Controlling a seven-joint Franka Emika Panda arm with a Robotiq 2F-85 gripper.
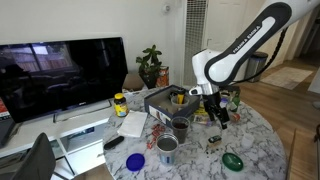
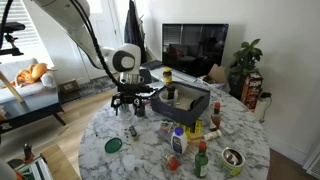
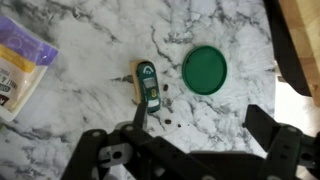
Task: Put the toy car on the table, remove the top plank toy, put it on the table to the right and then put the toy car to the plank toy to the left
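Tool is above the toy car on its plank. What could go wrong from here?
The toy car sits on a narrow wooden plank, so the open tool may pinch both and lift them together. The green lid lies close beside them; a finger coming down could nudge it or knock the car off.

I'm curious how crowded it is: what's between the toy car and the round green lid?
Nothing but marble table and a small dark bit, as the wrist view shows; the toy car and green lid lie apart, not touching.
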